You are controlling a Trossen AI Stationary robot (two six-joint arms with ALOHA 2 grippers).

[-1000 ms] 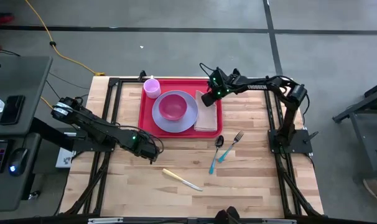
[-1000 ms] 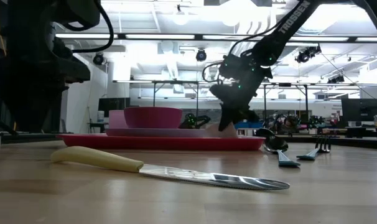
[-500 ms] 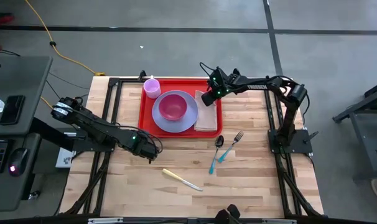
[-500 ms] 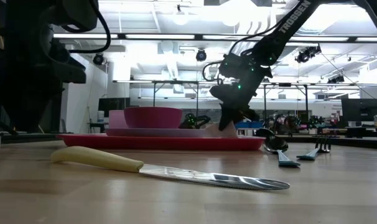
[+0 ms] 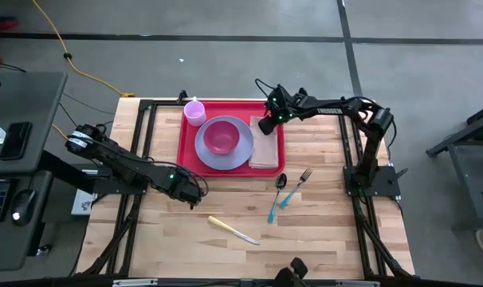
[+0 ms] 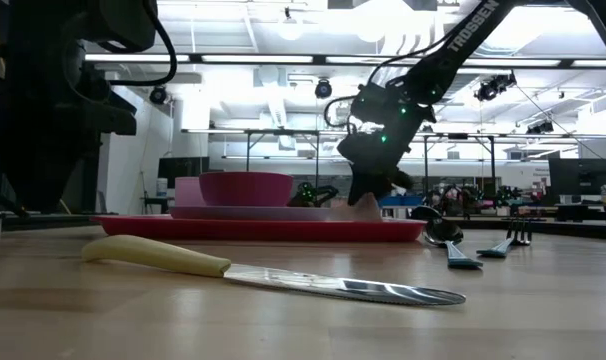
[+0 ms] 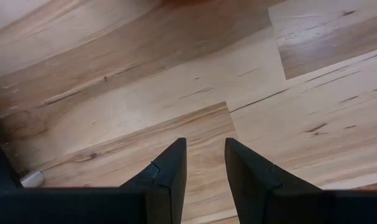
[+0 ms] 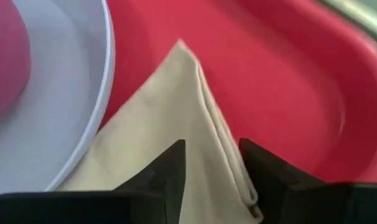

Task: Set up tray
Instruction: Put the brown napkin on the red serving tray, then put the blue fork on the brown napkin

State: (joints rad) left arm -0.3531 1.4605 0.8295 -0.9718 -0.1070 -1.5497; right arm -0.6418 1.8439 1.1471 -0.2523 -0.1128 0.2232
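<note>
Tray (image 5: 187, 150) holds plate, bowl, cup, napkin (image 5: 265, 147). Right jaws (image 5: 265, 125) parted over napkin, empty. Left jaws (image 7: 204, 163) narrow, empty. Cutlery left on desk, 5 o'clock of tray.

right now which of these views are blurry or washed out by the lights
Low view: ceiling lights blow out the background, so the right hand and bowl look backlit, while the knife up close is sharp. Right wrist view: napkin and tray soft, too close. Left wrist view: tabletop smeared toward the edges. High view: even, crisp.

Plate (image 5: 224, 144), bowl (image 5: 220, 137), napkin (image 5: 265, 147) on the tray (image 5: 187, 151) — cutlery (image 5: 285, 190) lies right-front.
</note>
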